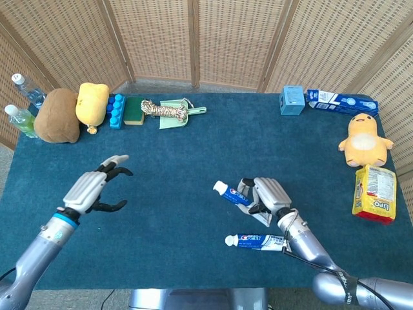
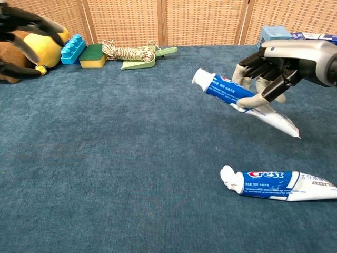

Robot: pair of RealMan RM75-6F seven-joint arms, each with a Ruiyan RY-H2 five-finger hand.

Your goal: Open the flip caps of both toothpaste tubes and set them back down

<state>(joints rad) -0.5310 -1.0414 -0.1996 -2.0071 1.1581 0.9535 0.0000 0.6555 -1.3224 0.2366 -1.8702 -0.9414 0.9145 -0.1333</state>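
My right hand (image 1: 268, 196) (image 2: 271, 66) grips a blue and white toothpaste tube (image 1: 235, 196) (image 2: 231, 94) and holds it above the table, white cap pointing left. A second toothpaste tube (image 1: 257, 241) (image 2: 276, 183) lies flat on the blue cloth near the front edge, cap to the left, below the lifted one. My left hand (image 1: 93, 188) hovers over the left half of the table, fingers spread and holding nothing. In the chest view its dark fingers (image 2: 23, 23) show blurred at the top left corner.
Along the back edge sit a brown plush (image 1: 57, 115), a yellow plush (image 1: 91, 103), blue blocks (image 1: 116, 110), a sponge (image 1: 134, 110), a rope bundle on a green scoop (image 1: 169, 112), a blue box (image 1: 292, 100) and a toothpaste carton (image 1: 341, 102). A duck toy (image 1: 365, 139) and snack bag (image 1: 375, 193) lie at the right.
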